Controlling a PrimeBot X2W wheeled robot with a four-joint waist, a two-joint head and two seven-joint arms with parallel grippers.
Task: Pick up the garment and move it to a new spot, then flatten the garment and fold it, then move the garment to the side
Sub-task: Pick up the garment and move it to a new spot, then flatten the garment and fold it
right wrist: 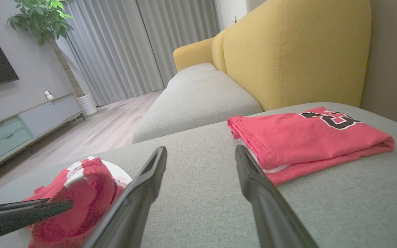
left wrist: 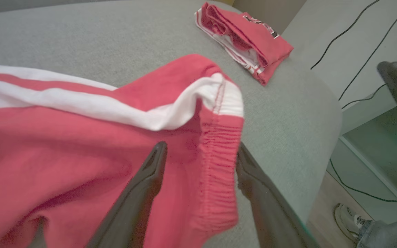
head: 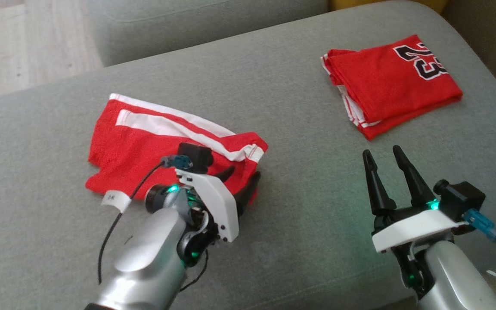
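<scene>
Our left gripper [left wrist: 201, 148] stands spread astride the shorts' [head: 144, 146] waistband [left wrist: 219, 172], gripping nothing; right gripper [head: 382, 150] gapes empty. We should lift straight off without snagging.

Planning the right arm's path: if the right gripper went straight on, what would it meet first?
Probably the near folded edge of the red jersey; the right gripper, open, points along the grey cushion towards it. Depth is unclear.
</scene>
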